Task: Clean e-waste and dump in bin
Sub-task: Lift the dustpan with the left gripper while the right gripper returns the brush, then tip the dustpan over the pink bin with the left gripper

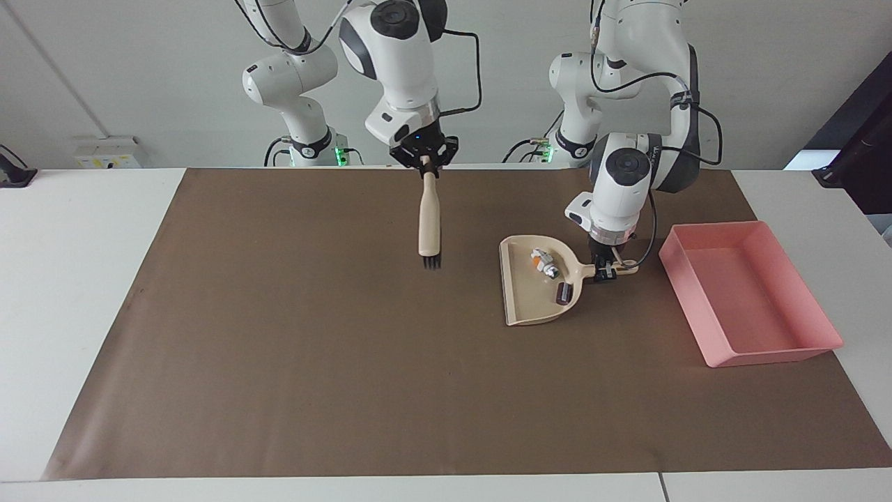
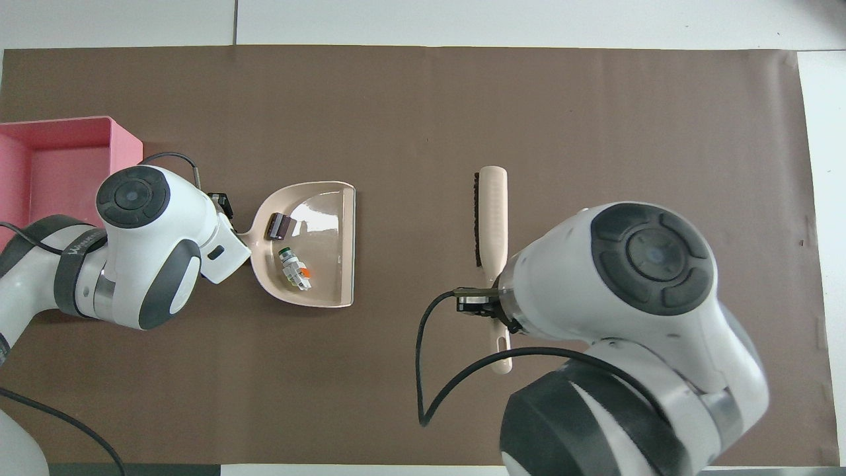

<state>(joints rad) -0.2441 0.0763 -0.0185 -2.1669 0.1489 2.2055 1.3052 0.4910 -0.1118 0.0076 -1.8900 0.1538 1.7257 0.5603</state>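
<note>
Right gripper [image 1: 425, 157] grips a beige bristle brush [image 1: 429, 223] aloft over brown paper.
Tiny white-green and black e-waste parts [image 1: 550, 268] lie in the beige plastic dustpan [image 1: 524, 307]; left gripper [image 1: 605, 268] clamps its handle, beside the cropped pink tray bin [image 1: 777, 356].

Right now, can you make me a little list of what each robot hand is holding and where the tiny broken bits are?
left gripper: shut on the dustpan's handle
dustpan: on the brown mat, beside the bin
e-waste: a white-and-green part and a black part, both in the dustpan
bin: pink tray at the left arm's end of the table, nothing seen in it
right gripper: shut on the brush's handle
brush: hanging bristles down, up in the air over the mat, apart from the dustpan
</note>
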